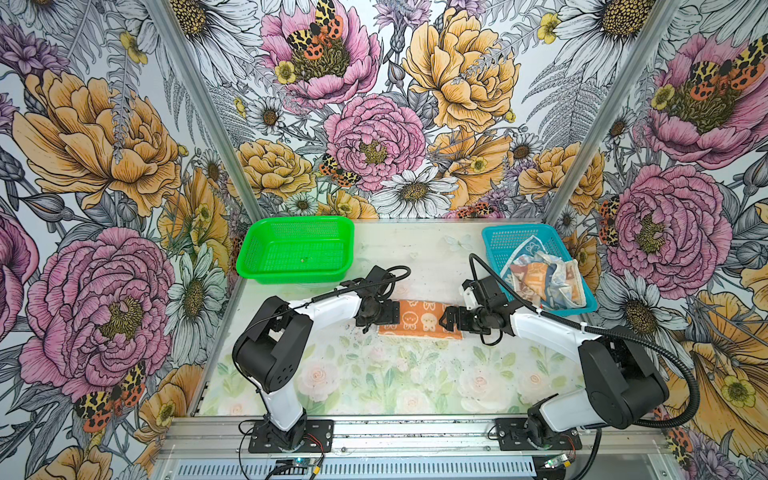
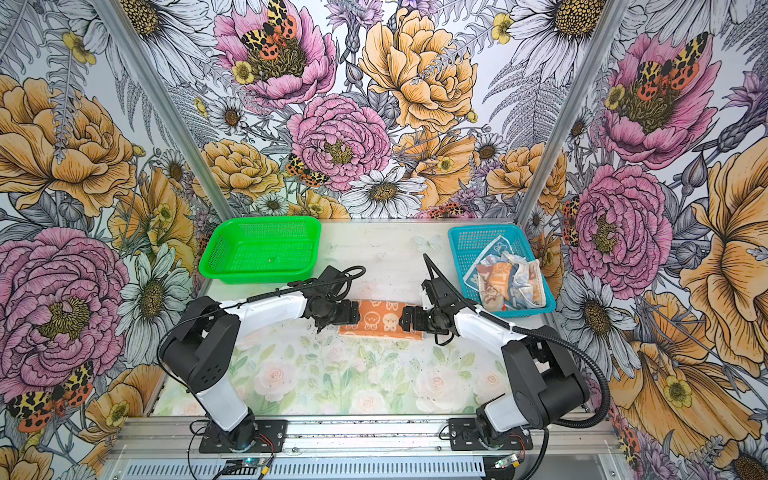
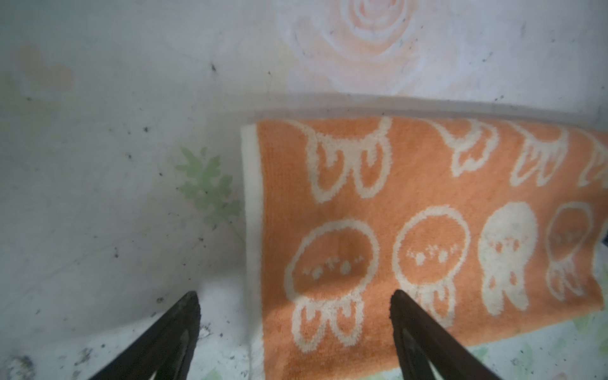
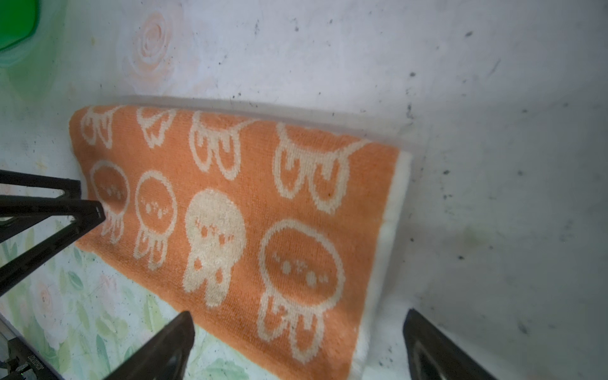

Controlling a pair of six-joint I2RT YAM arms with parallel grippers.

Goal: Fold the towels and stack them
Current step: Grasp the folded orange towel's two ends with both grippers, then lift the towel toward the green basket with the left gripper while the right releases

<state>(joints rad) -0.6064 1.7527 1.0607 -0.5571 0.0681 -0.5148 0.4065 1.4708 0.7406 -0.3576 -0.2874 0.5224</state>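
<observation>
Left end effector (image 3: 294, 302), right end effector (image 4: 299, 316): both spread apart at your orange rabbit-print terry towel (image 1: 419, 320), 1 fold in on the worktop (image 1: 374, 374); crumpled towels (image 1: 544, 278) wait in the blue perforated plastic basket (image 1: 498, 241).

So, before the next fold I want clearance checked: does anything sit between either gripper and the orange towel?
Nothing visible does. The left gripper and right gripper hover open right at the orange towel's two short ends.

The left wrist view's edge cuts off the orange towel (image 3: 427, 230)
</observation>
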